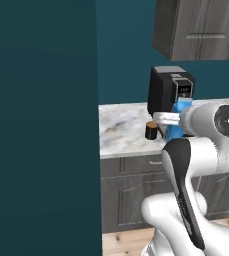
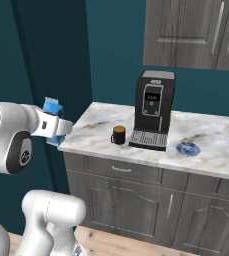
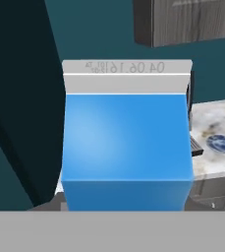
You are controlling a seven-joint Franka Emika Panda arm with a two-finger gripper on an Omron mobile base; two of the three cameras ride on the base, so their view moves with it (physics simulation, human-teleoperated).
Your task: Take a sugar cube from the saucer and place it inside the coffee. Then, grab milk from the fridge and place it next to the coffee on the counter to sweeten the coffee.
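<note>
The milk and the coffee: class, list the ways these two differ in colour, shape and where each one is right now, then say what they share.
Colour: the milk is bright blue with a pale top; the coffee is black with an orange-brown top.
Shape: the milk is a boxy carton; the coffee is a round cup.
Place: the milk is held in the hand, off the counter's left end; the coffee stands on it beside the coffee machine.
Shared: both are upright.

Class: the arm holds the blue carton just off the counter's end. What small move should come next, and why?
Probably carry the bright blue milk carton, clamped in the gripper, sideways over the veined marble counter toward the small black coffee cup: it hangs beyond the counter's edge, apart from the cup.
</note>
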